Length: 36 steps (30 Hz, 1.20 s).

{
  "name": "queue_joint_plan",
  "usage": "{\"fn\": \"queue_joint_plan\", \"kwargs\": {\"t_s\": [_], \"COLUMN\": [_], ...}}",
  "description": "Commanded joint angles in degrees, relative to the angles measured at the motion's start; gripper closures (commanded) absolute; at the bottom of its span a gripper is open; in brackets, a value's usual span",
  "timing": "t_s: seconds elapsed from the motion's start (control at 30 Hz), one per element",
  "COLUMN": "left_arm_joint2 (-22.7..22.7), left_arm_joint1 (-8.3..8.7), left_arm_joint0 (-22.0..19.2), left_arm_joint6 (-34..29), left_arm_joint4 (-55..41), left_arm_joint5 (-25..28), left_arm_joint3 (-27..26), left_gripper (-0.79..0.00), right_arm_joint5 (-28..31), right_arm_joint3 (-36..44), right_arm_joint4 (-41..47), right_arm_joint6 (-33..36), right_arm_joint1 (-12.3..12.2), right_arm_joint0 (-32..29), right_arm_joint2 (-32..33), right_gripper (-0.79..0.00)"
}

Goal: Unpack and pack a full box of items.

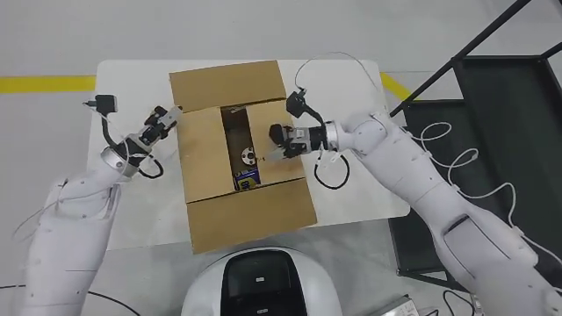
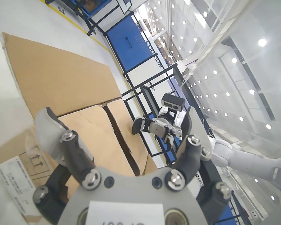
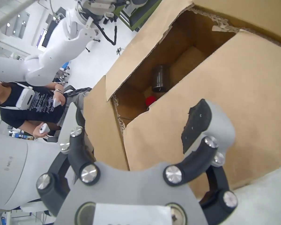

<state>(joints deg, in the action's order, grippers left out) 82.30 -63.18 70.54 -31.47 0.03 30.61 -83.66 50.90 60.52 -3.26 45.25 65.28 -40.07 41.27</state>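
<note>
the cardboard box (image 1: 250,215) sits mid-way on the white table (image 1: 132,88), its near flap folded out at 6 o'clock. the two side flaps lean in over the opening, with a gap between them. down in that gap lie a blue and yellow packet (image 1: 246,176), a red thing (image 3: 150,99) and a dark cylinder (image 3: 160,78). at the box's 3 o'clock the right gripper (image 3: 137,112) hangs at the side flap, fingers spread wide, pinching nothing. at 9 o'clock the left gripper (image 2: 118,118) is just beside the box, fingers spread and empty. the far flap lies open at 12 o'clock.
</note>
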Motion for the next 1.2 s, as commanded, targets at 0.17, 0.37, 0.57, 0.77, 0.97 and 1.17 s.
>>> {"fn": "queue_joint_plan", "kwargs": {"t_s": [0.17,0.37,0.57,0.77,0.97,1.17], "left_arm_joint2": [5.63,10.15,12.94,13.46,12.86,12.87], "left_arm_joint1": [0.74,1.3,1.64,1.75,1.71,1.71], "left_arm_joint0": [1.7,3.11,3.85,3.41,2.94,2.88], "left_arm_joint6": [0.87,0.51,0.03,-0.27,0.05,0.21], "left_arm_joint4": [-4.02,-8.85,-12.07,-12.93,-12.38,-12.12], "left_arm_joint5": [-0.03,-0.25,-0.25,-0.28,0.04,0.43], "left_arm_joint3": [-0.07,0.33,1.42,2.91,3.64,3.64], "left_gripper": [-0.785,-0.785,-0.785,-0.785,-0.785,-0.785], "right_arm_joint5": [0.26,7.1,7.1,6.37,5.91,5.91], "right_arm_joint3": [2.53,4.26,8.23,11.51,13.31,13.31], "right_arm_joint4": [-4.88,0.12,3.93,5.41,5.86,5.86], "right_arm_joint6": [-2.96,-2.98,1.03,1.76,1.45,1.45], "right_arm_joint1": [0.51,-1.63,-5.95,-9.99,-11.06,-11.06], "right_arm_joint0": [0.53,-2.48,-10.12,-18.56,-21.18,-21.18], "right_arm_joint2": [-0.19,4.38,11.82,19.05,21.95,21.95], "right_gripper": [-0.785,-0.785,-0.785,-0.785,-0.785,-0.785]}}
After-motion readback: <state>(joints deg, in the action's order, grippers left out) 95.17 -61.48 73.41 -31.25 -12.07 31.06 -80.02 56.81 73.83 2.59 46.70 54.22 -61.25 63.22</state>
